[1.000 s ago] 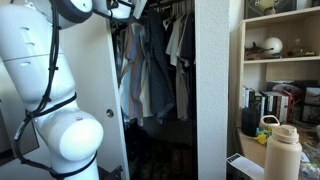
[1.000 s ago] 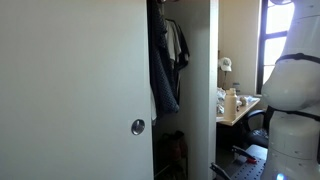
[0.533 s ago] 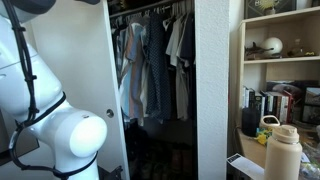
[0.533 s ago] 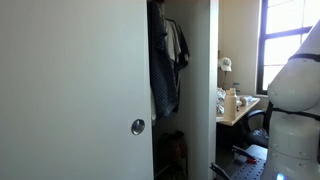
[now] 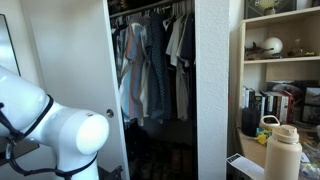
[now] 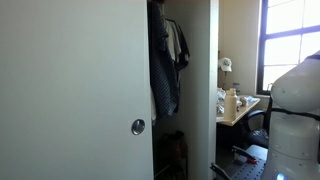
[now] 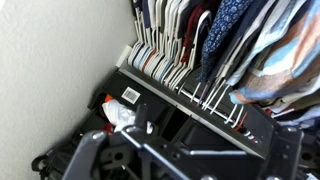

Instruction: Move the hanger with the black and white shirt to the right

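The closet stands open in both exterior views. The black and white shirt (image 5: 156,78) hangs on the rail among other garments, between pale shirts. In the wrist view its dark cloth with small white print (image 7: 226,24) shows at the top edge, among other hanging clothes. My gripper (image 7: 185,165) appears only in the wrist view, as dark finger parts at the bottom, spread apart with nothing between them. It is away from the clothes and faces the closet's rail. White hangers show on the rail in the wrist view.
A white closet door (image 5: 70,60) and a white wall panel (image 5: 215,80) flank the opening. Shoes sit under the clothes. Shelves with books and a tan bottle (image 5: 283,152) stand nearby. My arm's white body (image 5: 60,135) fills the lower corner.
My arm has swung up and away from the closet rail; its upper links have left the top of one exterior view. The dark patterned shirt now hangs straighter.
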You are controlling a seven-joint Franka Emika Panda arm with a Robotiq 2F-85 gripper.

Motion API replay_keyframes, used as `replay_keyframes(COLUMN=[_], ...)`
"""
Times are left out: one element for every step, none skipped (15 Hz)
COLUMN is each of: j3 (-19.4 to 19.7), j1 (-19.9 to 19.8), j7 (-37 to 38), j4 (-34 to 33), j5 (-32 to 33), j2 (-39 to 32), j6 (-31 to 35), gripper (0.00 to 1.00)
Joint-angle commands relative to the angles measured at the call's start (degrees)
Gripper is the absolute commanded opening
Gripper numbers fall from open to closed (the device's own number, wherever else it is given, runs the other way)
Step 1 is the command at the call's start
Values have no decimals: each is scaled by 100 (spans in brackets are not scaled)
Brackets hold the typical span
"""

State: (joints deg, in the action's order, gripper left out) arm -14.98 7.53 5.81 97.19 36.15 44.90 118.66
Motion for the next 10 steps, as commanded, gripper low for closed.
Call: replay_keyframes(j3=[15,-58,-52,-49,-47,-47,-47,-48,-48,-48], j1=[20,-222,-223,-223,-223,-222,-221,-220,-220,-220], j7=[-199,-151,-183,-212,-224,-223,-223,-222,-222,-222], j4=[474,193,281,350,396,423,440,452,456,456], j5=[-582,-566,-669,-715,-734,-736,-735,-733,-733,-733], j2=[716,427,587,693,747,760,756,750,745,745], j6=[-231,-71,-109,-124,-125,-125,-126,-126,-126,-126], gripper=[100,100,100,100,100,100,100,100,100,100])
